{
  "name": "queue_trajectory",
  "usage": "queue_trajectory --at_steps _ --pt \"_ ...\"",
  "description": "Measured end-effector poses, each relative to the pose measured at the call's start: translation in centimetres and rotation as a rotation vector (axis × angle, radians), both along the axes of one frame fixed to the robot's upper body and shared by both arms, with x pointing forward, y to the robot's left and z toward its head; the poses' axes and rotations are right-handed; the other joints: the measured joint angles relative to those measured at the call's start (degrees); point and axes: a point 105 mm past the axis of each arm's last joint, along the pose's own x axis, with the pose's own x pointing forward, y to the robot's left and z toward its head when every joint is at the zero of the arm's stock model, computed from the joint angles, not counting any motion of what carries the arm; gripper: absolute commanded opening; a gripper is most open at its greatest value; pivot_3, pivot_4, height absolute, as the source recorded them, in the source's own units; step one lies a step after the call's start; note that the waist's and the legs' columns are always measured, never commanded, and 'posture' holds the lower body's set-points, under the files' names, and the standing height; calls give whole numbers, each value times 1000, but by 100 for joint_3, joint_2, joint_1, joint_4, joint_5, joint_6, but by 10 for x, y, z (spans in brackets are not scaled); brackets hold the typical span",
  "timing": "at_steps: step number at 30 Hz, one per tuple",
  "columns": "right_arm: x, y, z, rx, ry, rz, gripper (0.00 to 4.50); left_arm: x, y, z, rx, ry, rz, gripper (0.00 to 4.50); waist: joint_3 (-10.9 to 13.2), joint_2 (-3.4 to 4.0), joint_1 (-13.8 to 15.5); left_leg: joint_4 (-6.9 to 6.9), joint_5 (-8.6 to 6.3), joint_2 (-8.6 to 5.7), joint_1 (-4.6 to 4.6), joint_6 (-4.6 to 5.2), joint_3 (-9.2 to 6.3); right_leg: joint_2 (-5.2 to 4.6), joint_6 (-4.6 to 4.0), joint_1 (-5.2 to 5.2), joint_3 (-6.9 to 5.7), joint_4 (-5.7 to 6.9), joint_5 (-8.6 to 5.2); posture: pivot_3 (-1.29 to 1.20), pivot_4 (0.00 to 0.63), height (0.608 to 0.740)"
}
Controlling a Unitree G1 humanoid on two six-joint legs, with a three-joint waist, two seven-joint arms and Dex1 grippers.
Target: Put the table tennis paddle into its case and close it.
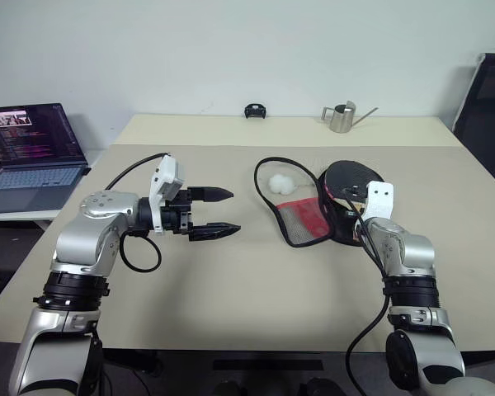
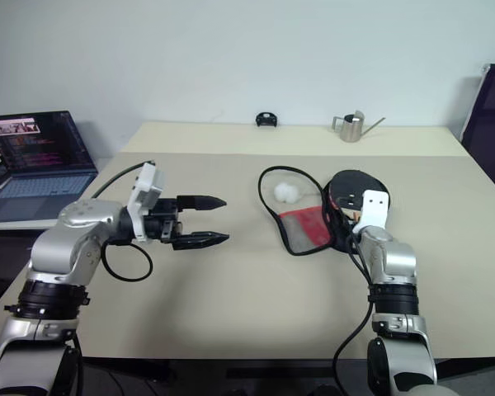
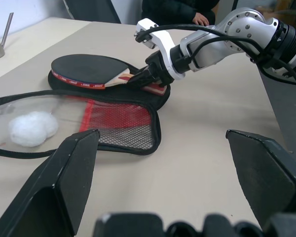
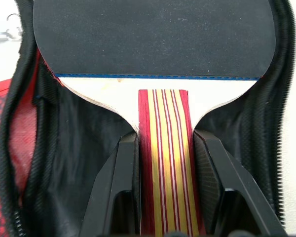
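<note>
So the one black fabric zip case (image 1: pixel 309 210) lies unzipped at centre-right, red mesh flap folded out, with the single black-faced, red-edged paddle (image 3: pixel 91 71) resting in its open half. Right gripper (image 4: pixel 164 163) is clamped on the striped handle. Left gripper (image 1: pixel 219 213) hangs spread wide at centre-left. One white fluffy ball (image 1: pixel 280 182) sits inside the zip loop.
</note>
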Motion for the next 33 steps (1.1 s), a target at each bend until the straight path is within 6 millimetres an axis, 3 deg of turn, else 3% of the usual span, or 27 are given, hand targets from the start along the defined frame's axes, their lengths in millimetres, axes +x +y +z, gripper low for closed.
queue_trajectory --at_steps 7,16,22,29,33 --pt "5 2 -3 21 -5 -24 1140 0 0 0 0 0 1 4500 -6 -9 -2 1 0 0 22 1 1 0 0 17 2 5 0 0 150 740" --pt "13 13 -2 25 -18 -39 4028 0 0 0 0 -2 1 4500 -6 -9 -42 1 -1 2 31 2 4 2 -1 13 8 31 -1 0 150 740" --pt "11 29 2 53 -15 -3 4028 0 1 -2 0 3 3 4500 -5 -8 -68 1 0 2 28 2 3 2 -2 6 9 37 -1 0 150 740" --pt "-7 38 52 63 -178 61 4028 3 3 -6 -8 11 44 4500 -5 -7 -75 0 -2 2 18 4 -1 2 -2 0 7 33 -1 0 150 740" --pt "-25 36 51 26 -185 154 4028 14 4 -10 -15 -3 134 4500 -5 -8 -47 0 -9 0 20 16 -1 2 -2 2 6 33 -1 0 150 740"
